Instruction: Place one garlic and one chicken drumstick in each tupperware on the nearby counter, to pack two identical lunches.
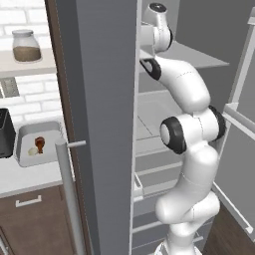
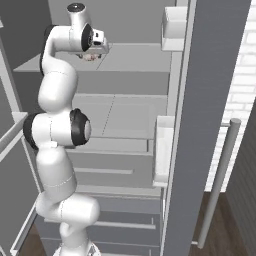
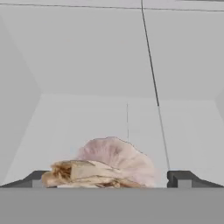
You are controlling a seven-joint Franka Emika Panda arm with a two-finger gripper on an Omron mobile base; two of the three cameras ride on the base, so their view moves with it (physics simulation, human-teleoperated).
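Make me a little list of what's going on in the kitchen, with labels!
place: open fridge beside a counter
gripper: gripper open, reaching onto an upper fridge shelf
between the fingertips: a garlic bulb lying on the shelf, not gripped yet
tupperware: one tupperware on the counter, left of the fridge door
inside that tupperware: a chicken drumstick and a small pale piece beside it, too small to name
nearby: black toaster to the left of the tupperware, jar on the wall shelf above

no readable text, label, brand, number or sign appears on anything in these views
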